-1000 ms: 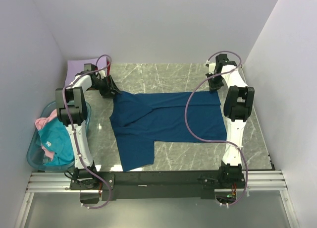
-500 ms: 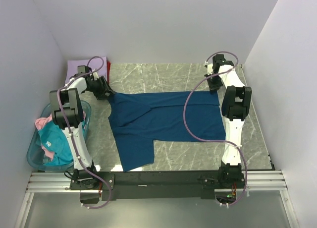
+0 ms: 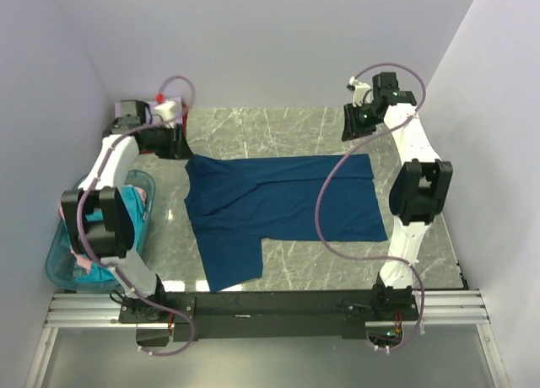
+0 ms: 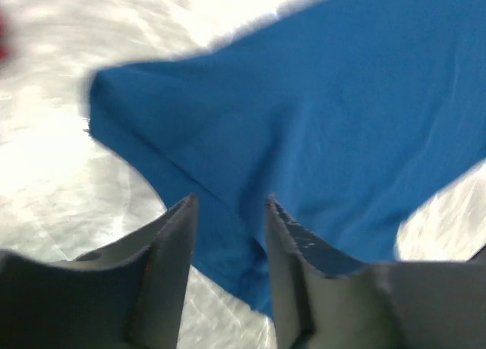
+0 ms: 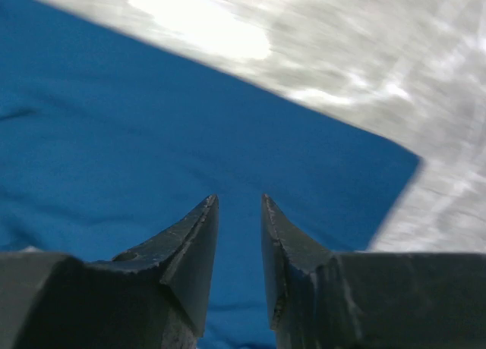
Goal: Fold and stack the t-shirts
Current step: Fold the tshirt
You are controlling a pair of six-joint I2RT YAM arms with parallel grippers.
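Note:
A dark blue t-shirt (image 3: pixel 287 202) lies spread flat on the marble table (image 3: pixel 278 126), one sleeve reaching toward the near edge. My left gripper (image 3: pixel 175 145) hovers just off its far left corner. In the left wrist view this gripper (image 4: pixel 228 205) is open, and the blue cloth (image 4: pixel 342 99) lies below the fingers, not pinched. My right gripper (image 3: pixel 353 133) hangs above the far right corner. The right wrist view shows that gripper (image 5: pixel 239 201) open by a narrow gap over the flat blue cloth (image 5: pixel 114 136), with nothing held.
A translucent blue basket (image 3: pixel 52 266) stands on the table's left end, with a teal shirt (image 3: pixel 137 207) and a pink shirt (image 3: pixel 67 209) in it. The left arm's upper links cross over the basket. White walls close in on both sides and at the back.
The right gripper has opened, let go of the shirt's far right corner and risen. The left arm has swung back and to the left, away from the far left corner.

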